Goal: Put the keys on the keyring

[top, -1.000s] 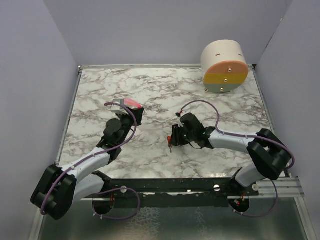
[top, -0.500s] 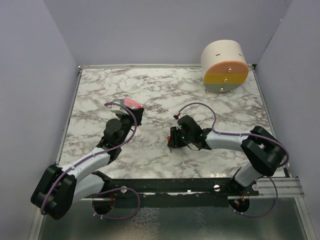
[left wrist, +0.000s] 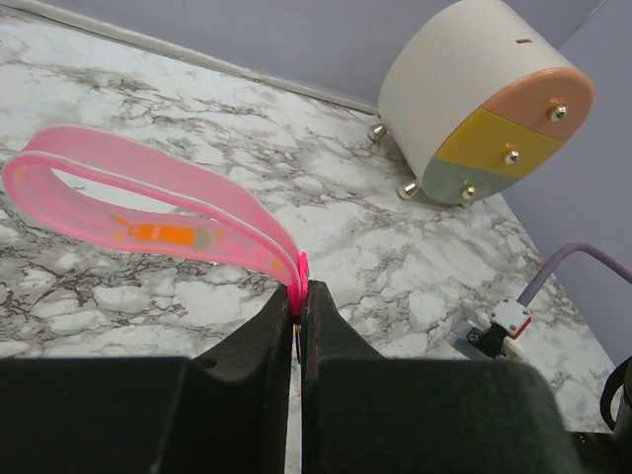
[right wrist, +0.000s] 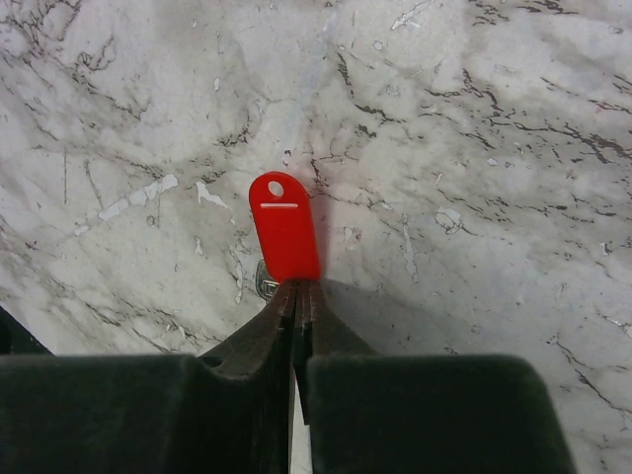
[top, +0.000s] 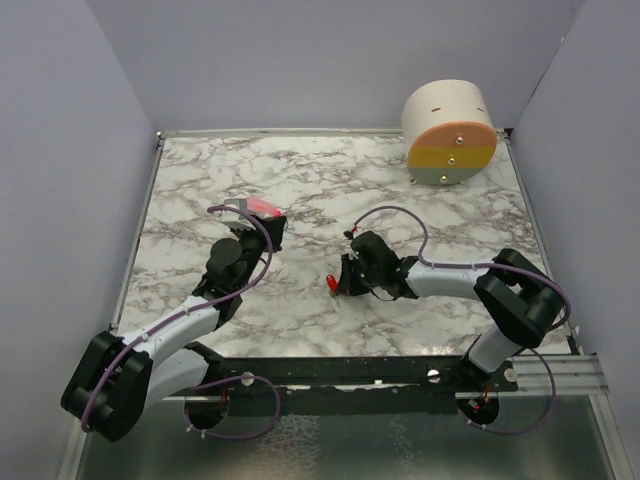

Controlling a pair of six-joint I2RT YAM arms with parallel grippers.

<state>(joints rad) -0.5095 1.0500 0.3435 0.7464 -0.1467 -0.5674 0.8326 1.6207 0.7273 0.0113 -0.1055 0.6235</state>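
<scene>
Right gripper point(right wrist: 294, 291) pinched shut on the base of the red-headed key point(right wrist: 284, 232), head projecting over the marble table point(right wrist: 494, 148). Left gripper point(left wrist: 299, 301) clamped on the end of the keyring's pink strap point(left wrist: 148, 202), loop aloft, metal ring unseen. The key is probably light, rigid and slippery, best gripped across its flat plastic head; the strap looks flexible, best held near the ring.

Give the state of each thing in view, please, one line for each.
key: pinched at the base of its red head by the right gripper, head sticking out forward.
keyring: pink strap pinched at one end by the left gripper, loop free; ring hidden.
left gripper: shut on the keyring.
right gripper: shut on the key.
drawer box: at the far right corner, all three drawers shut.
</scene>
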